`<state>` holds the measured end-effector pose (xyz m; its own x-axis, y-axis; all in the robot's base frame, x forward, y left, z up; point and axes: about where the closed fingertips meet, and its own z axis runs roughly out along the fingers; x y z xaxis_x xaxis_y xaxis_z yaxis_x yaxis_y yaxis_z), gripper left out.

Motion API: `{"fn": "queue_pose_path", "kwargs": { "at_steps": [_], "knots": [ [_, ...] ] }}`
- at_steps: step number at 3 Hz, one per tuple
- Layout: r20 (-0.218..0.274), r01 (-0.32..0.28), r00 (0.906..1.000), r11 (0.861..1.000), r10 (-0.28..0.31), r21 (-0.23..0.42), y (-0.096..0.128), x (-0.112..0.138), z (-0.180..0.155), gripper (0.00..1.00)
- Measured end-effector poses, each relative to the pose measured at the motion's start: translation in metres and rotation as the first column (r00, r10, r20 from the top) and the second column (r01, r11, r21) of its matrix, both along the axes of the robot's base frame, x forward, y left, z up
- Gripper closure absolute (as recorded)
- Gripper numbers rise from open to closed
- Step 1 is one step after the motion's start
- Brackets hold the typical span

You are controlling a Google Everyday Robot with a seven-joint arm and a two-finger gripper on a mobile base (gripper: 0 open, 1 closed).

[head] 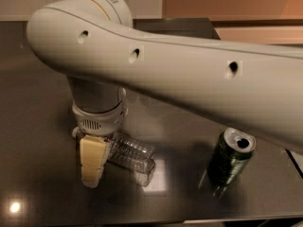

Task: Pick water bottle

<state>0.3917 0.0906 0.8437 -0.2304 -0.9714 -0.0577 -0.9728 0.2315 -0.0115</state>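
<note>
Lying on its side on the dark table (42,126), the clear ribbed plastic water bottle (131,156) looks light, slick and crushable, best pinched across its ribs, with the cream gripper (93,167) low over its left end, grip impossible to tell.

The gripper (93,167), low at the front left of the desk (33,126), hides the cap end and label of the water bottle (135,157); the arm (189,79) runs off the right edge, blocking the desk behind.
</note>
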Motion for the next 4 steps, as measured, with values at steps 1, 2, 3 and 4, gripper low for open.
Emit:
{"fn": "queue_pose_path", "kwargs": {
  "at_steps": [1,2,3,4],
  "knots": [
    [0.001,0.014,0.9999,1.000,-0.014,-0.007,-0.003,0.007,-0.010,0.18],
    [0.002,0.024,0.9997,1.000,-0.024,-0.010,-0.008,0.013,-0.012,0.41],
    [-0.003,0.022,0.9998,1.000,-0.022,-0.002,-0.011,0.017,-0.005,0.64],
    [-0.002,0.006,1.0000,1.000,-0.005,0.011,-0.015,0.024,0.016,0.87]
  ]
}}
